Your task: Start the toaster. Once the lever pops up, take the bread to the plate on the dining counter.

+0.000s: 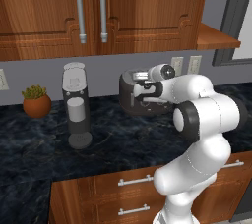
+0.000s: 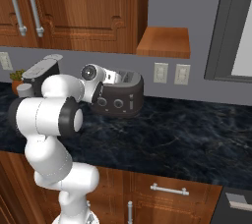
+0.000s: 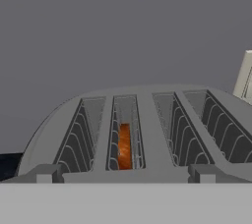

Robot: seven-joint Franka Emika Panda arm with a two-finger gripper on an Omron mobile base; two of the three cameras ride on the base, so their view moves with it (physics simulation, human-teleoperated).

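The dark grey toaster (image 2: 123,98) stands on the black stone counter against the wall, also in the left base view (image 1: 129,95) behind my hand. Its lever (image 2: 132,101) is a small tab in a vertical slot to the right of two round knobs. The bread (image 3: 124,147) shows as an orange-brown slice sunk low in the second slot from the left. My gripper (image 1: 140,91) (image 2: 114,78) hovers at the toaster's top front edge, aimed over the slots. It is open, with its tips (image 3: 125,174) spread wide and nothing between them.
A tall silver-and-black coffee machine (image 1: 76,105) stands left of the toaster, with a potted plant (image 1: 36,101) further left. Wood wall cabinets (image 1: 98,12) hang above, and a small wood shelf (image 2: 165,41) juts out over two wall sockets (image 2: 170,73).
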